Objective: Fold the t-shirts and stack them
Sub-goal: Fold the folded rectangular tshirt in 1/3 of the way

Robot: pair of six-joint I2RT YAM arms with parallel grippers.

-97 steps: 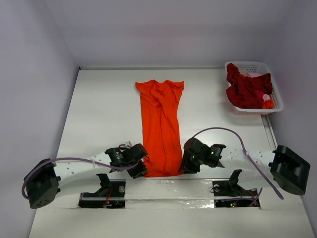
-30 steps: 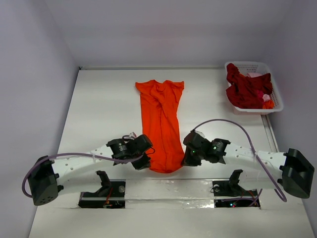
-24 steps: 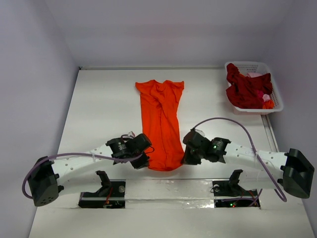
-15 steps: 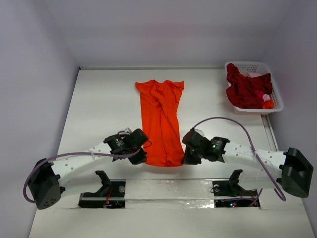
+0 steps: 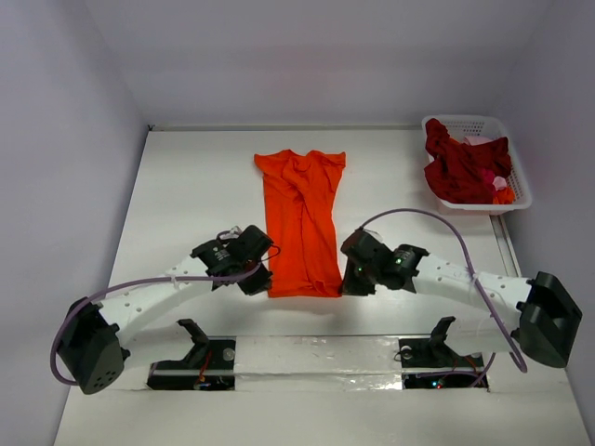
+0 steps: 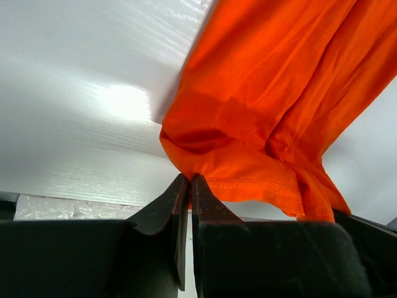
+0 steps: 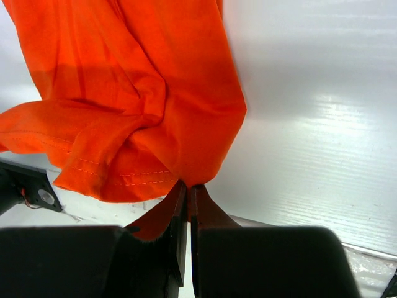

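Observation:
An orange t-shirt [image 5: 302, 218] lies lengthwise in a narrow strip down the middle of the table, collar end far from me. My left gripper [image 5: 261, 282] is shut on its near left hem corner [image 6: 186, 162]. My right gripper [image 5: 347, 284] is shut on the near right hem corner [image 7: 192, 171]. Both corners are lifted off the table, and the hem [image 6: 267, 183] sags between them. Dark red t-shirts [image 5: 463, 167] are heaped in the white basket [image 5: 517, 181] at the back right.
The basket stands near the table's right edge. Grey walls close in the left, back and right sides. The arm bases and their mounts [image 5: 206, 351] sit along the near edge. Bare white tabletop [image 5: 195, 195] lies on both sides of the orange strip.
Both grippers, still shut on the hem corners, have carried the near end of the orange t-shirt away from the near edge toward the collar. The shirt's visible length has shortened.

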